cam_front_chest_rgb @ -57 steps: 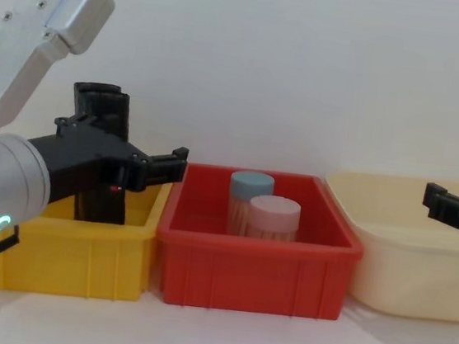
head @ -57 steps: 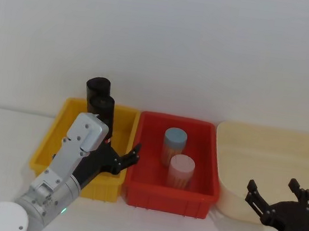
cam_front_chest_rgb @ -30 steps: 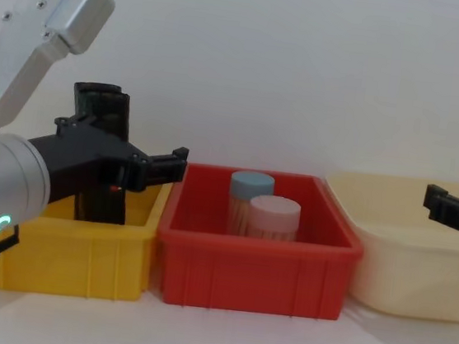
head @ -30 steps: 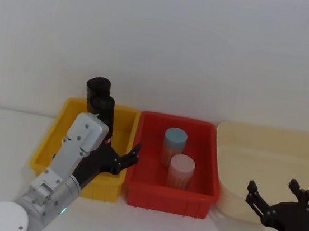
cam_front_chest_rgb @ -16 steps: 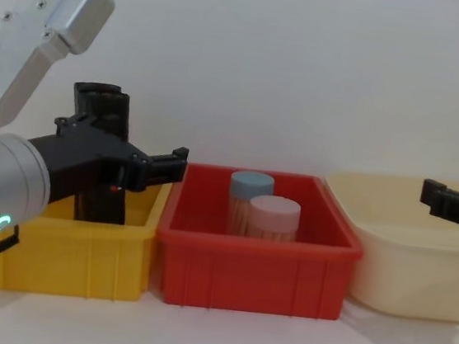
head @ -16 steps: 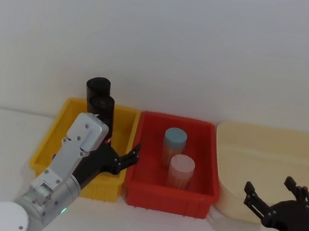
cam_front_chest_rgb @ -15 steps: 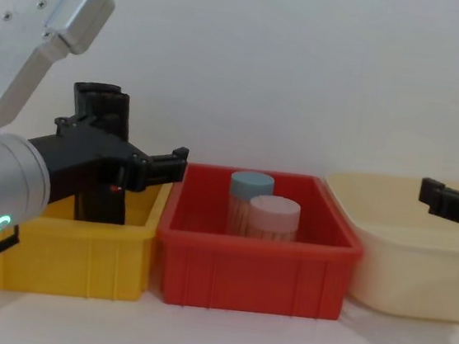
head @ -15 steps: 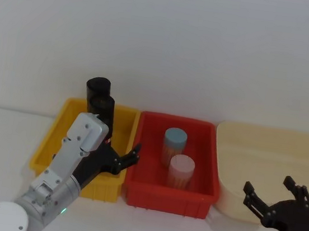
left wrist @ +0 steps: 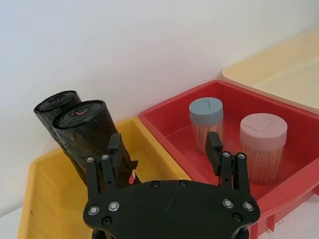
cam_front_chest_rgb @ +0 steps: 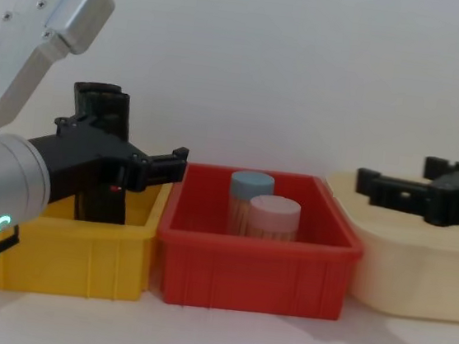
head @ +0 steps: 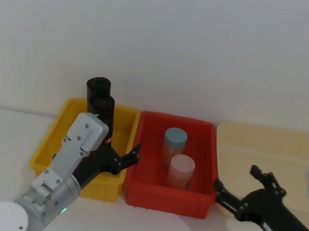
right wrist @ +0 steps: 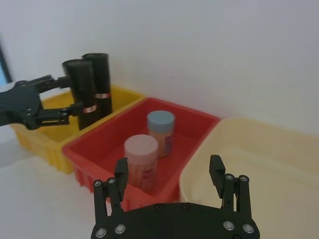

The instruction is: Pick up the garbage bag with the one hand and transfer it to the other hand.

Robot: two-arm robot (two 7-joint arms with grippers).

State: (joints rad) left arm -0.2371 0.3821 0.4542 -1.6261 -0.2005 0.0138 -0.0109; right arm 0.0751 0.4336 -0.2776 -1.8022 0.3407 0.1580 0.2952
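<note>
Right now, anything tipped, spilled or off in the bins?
Nothing stands out. The garbage bag and second roll stand upright in the yellow bin, blue-lidded jar and pink-lidded jar upright in the red bin. Left end effector and right end effector are open.

Bright, even light — soft shadows, sharp.

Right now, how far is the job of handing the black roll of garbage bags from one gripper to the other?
Done: nothing yet. The black cylindrical roll of garbage bags stands in the yellow plastic bin beside a second black roll.
In hand: the left gripper is open at the roll, not closed on it. The right gripper is open near the red plastic bin.
Left: grasp, lift, hand over.
</note>
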